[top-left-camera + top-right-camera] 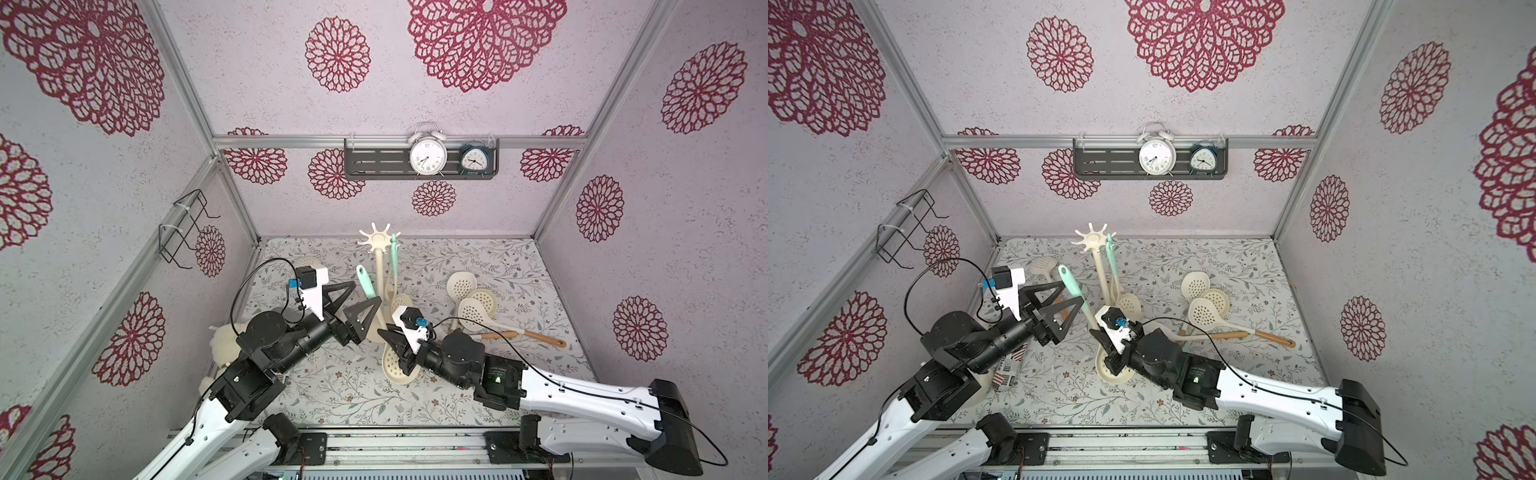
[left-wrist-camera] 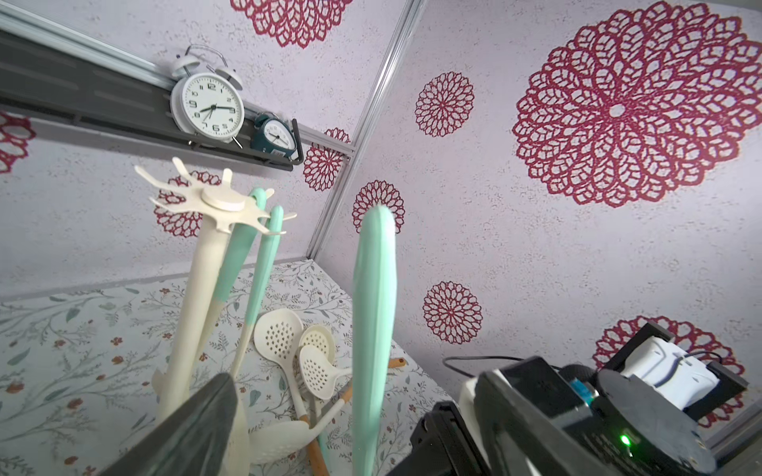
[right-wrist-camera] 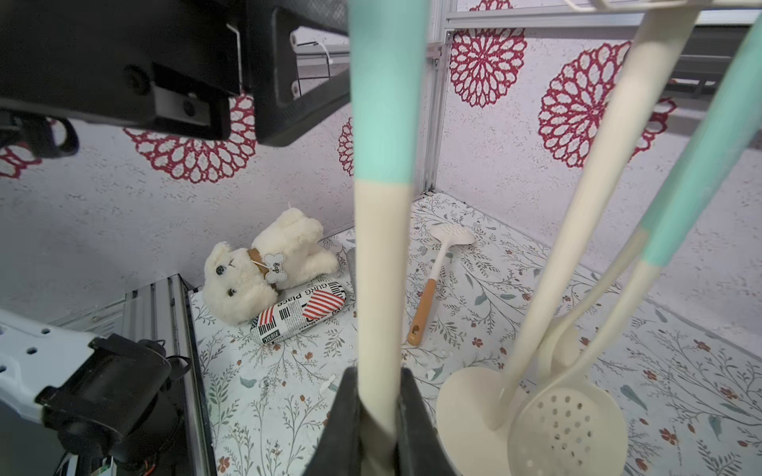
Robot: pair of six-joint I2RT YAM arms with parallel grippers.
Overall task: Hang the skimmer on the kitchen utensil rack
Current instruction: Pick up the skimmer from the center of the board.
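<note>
Holding the skimmer (image 1: 365, 281) upright by its cream neck, my right gripper (image 3: 379, 395) is clamped low, leaving the top end free for a hook. My left gripper (image 1: 367, 291) straddles the mint handle, jaws apart, beside the kitchen utensil rack (image 1: 379, 266).

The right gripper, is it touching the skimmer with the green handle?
Touching. In the right wrist view, the right gripper has both fingers pressed against the cream shaft of the skimmer, with no gap on either side.
</note>
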